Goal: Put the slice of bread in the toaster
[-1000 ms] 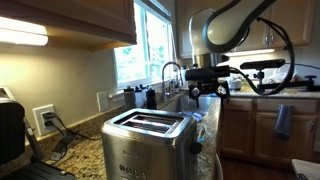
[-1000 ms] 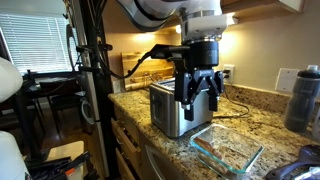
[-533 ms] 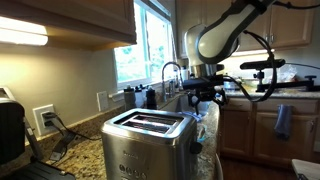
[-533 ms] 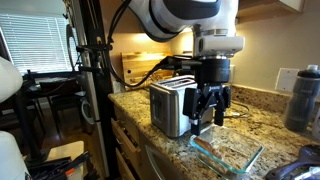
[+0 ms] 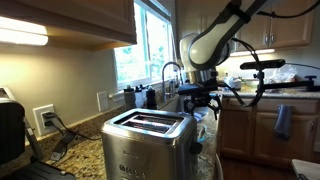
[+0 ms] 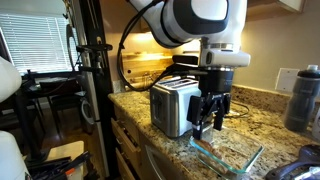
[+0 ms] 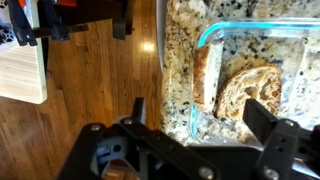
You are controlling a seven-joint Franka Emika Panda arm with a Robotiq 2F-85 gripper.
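tan bread [image 7: 250,92], apparently in dish [image 7: 250,24], wrist view and exterior view 2

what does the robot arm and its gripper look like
The arm is glossy white, built from thick rounded segments. The gripper is black and boxy, with two chunky dark fingers. Black cables loop loosely alongside the arm. No markings are readable.

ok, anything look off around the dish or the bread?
Nothing is spilled or broken. One oddity in the wrist view: inside the glass dish, a slice of bread lies flat, but a second tan piece stands on edge against the dish wall. The open gripper hovers roughly over that wall.
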